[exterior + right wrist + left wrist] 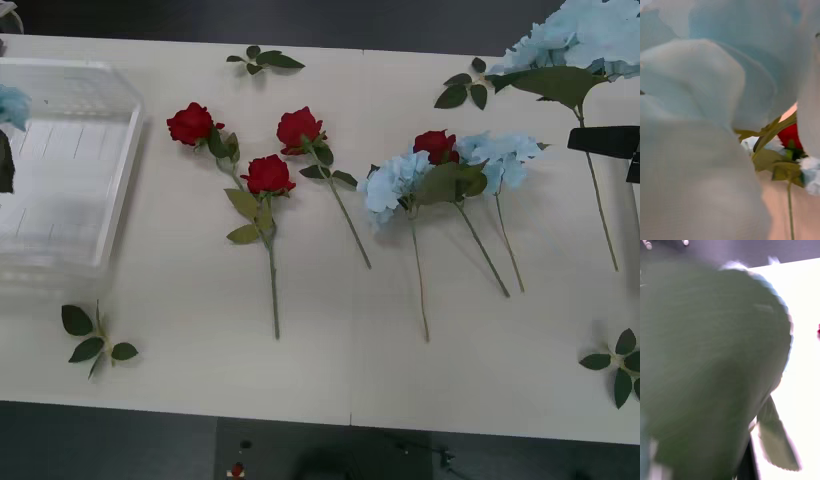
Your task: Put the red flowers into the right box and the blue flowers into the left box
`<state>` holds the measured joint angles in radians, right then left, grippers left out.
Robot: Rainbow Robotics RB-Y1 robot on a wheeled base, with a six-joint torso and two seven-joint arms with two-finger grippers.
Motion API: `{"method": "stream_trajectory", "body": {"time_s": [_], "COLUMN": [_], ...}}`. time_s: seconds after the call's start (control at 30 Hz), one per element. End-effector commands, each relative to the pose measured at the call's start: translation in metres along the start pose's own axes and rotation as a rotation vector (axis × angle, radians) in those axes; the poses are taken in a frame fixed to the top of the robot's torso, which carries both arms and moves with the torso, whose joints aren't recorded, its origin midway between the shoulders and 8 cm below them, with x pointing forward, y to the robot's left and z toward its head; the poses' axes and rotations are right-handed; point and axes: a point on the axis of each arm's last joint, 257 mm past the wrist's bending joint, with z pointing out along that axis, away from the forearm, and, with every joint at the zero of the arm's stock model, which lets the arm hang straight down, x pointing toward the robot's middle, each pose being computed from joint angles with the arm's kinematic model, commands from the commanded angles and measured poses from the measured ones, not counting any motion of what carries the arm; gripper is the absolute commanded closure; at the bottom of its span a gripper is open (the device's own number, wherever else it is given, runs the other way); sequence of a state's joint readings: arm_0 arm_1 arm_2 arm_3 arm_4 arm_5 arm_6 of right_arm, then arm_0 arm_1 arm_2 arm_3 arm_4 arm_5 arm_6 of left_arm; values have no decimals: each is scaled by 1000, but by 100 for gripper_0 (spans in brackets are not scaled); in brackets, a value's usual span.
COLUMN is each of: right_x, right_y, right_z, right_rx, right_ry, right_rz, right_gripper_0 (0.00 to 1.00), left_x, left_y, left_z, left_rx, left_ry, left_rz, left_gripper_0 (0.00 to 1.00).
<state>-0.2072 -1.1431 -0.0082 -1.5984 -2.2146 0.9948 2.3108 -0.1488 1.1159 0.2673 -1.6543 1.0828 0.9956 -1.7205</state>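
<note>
Front view: a pale table with flowers laid out, blooms pointing away from the robot and stems running back toward it. There are four red flowers: three lie near the middle-left, and the fourth is tucked between two blue flowers right of centre, its bloom touching their leaves. A third, larger blue flower is at the far right corner, its stem crossing a black shape at the right edge, which looks like the right gripper; it is closed on that stem. The left box, one clear tray, sits at the far left, with a scrap of a fourth blue bloom and a dark shape at its outer edge; this may be the left gripper or a leaf, and its state cannot be told. Four loose leaf sprigs lie around the table. Judging from this, the far-right blue flower lies the whole table width from the left box, so it must travel leftward. Right wrist view: pale blue petals very close, with a red bloom and leaves beyond. Left wrist view: a big green leaf right against the camera, bright table beside it
</note>
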Motion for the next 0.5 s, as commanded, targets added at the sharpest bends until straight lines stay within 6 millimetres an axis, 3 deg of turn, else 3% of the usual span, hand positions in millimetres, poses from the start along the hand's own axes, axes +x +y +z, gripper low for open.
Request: {"method": "stream_trajectory", "body": {"time_s": [0.03, 0.2, 0.3, 0.4, 0.47, 0.5], "right_x": [-14, -15, -19, -19, -19, -19], "right_y": [41, 72, 93, 116, 137, 143], "right_z": [9, 26, 40, 51, 59, 62], "right_rx": [-120, -195, -236, -282, -336, -350], "right_ry": [-24, -52, -68, -60, -62, -63], "right_rz": [-183, -307, -412, -483, -502, -503], "right_gripper_0": [100, 100, 100, 100, 100, 100], "left_x": [-14, -13, -13, -12, -13, -13], "left_y": [12, 10, -2, -44, -91, -103], "left_z": [-9, -11, -12, -19, -28, -30], "left_rx": [-22, -18, 7, 116, 238, 268], "left_ry": [-29, -30, -33, -12, -19, -22], "left_rz": [98, 105, 126, 168, 179, 179], "left_gripper_0": [30, 17, 5, 4, 4, 5]}}
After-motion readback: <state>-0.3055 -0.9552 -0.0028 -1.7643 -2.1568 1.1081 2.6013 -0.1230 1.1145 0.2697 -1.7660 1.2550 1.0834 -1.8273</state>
